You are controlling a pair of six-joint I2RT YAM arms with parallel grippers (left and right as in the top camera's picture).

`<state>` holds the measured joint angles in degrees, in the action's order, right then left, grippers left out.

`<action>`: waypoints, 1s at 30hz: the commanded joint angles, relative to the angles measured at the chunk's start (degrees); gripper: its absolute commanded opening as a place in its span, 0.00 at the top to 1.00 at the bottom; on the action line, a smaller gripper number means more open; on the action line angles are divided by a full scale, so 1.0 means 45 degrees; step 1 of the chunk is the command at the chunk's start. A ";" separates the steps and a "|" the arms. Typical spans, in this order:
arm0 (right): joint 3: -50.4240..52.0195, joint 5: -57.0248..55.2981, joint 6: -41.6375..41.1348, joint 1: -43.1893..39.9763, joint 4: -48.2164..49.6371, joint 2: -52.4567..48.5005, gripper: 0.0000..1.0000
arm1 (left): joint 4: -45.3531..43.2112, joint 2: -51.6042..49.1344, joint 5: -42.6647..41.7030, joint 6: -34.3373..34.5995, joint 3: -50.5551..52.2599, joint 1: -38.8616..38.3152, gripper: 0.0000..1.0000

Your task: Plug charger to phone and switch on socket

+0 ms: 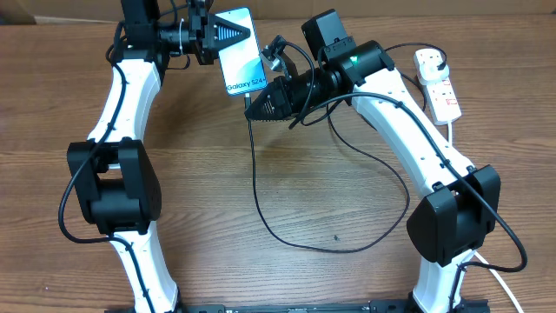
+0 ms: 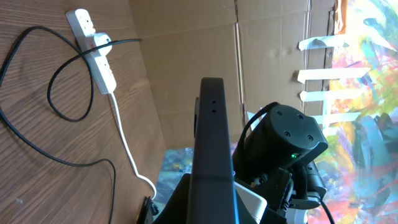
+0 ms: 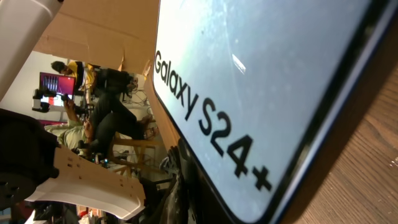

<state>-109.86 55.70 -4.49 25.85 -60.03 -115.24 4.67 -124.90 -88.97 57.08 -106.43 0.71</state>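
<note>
Phones, how many?
One phone (image 1: 246, 65), raised near the far edge, left of middle, pinched by the left gripper (image 1: 224, 35). Its lettered short edge faces the right gripper (image 1: 256, 109).
And that one?
Fingers drawn together on the single charger (image 1: 254, 174), close to the phone's edge; whether they touch I cannot tell. It loops over mid-table to one socket (image 1: 437, 80) near the far right corner.
Room?
Bare table (image 1: 330, 278) spreads from the loop to the near edge.
</note>
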 commanded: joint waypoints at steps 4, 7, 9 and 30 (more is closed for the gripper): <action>-0.0340 0.0214 -0.0039 -0.0189 0.0063 0.0063 0.96 | -0.0058 0.0029 -0.0384 0.0068 -0.0185 -0.0092 0.96; -0.0340 0.0214 -0.0039 -0.0189 0.0058 0.0053 0.96 | -0.0053 0.0029 -0.0384 0.0068 -0.0185 -0.0092 0.96; -0.0340 0.0214 -0.0039 -0.0189 0.0073 0.0053 0.96 | -0.0053 0.0029 -0.0384 0.0068 -0.0185 -0.0092 0.96; -0.0340 0.0214 -0.0665 -0.0194 0.0627 -0.0262 0.96 | -0.0053 0.0029 -0.0384 -0.0695 -0.0185 -0.0092 0.96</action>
<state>-109.89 56.55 -6.39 25.28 -58.50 -115.98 4.64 -124.90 -88.55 56.40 -106.43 0.73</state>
